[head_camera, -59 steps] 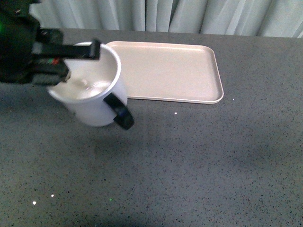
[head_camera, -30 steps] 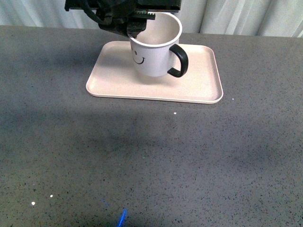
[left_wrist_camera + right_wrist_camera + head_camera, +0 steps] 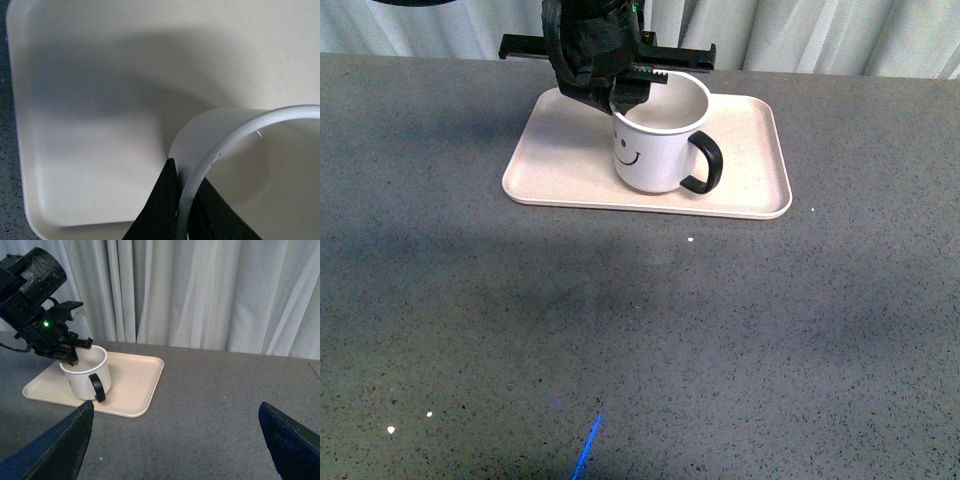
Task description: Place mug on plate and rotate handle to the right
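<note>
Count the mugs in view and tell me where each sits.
1. The mug sits on the plate, its rim pinched by the left gripper. No others visible.

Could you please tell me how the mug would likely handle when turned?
The mug looks rigid and empty, so probably light. Its glossy wall may slip where the left gripper pinches the rim. On the smooth plate it should slide, not tip.

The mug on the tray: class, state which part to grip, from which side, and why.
Pinch the rim of the mug from above, on the side away from its handle: it stands upright with its mouth open, so one finger fits inside the thin wall. The left hand pinches it there.
</note>
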You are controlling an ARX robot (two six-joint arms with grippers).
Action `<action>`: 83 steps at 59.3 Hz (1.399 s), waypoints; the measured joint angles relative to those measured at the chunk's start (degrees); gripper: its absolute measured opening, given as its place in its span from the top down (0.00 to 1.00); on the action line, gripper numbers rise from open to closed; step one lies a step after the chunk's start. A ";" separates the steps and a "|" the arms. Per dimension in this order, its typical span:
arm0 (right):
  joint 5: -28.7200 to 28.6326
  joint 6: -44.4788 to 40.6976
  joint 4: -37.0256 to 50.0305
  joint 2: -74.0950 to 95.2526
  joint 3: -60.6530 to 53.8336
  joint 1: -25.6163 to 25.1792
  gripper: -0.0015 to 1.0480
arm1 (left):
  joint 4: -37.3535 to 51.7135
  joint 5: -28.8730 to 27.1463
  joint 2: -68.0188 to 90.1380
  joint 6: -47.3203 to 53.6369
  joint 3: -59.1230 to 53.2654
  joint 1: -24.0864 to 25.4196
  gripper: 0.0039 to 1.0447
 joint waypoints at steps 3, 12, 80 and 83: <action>0.00 0.00 0.00 0.00 0.00 0.00 0.09 | 0.22 0.35 0.00 0.02 0.00 -0.22 0.88; 0.00 0.00 0.00 0.00 0.00 0.00 0.09 | 0.28 0.33 -0.31 0.37 -0.46 -0.90 0.61; -0.02 0.00 0.00 0.00 0.00 0.00 0.09 | 73.85 -3.52 -78.27 13.44 -95.60 18.95 0.99; -0.02 0.00 0.00 0.00 0.00 0.00 0.09 | 73.05 -2.51 -80.76 13.44 -97.24 19.89 0.99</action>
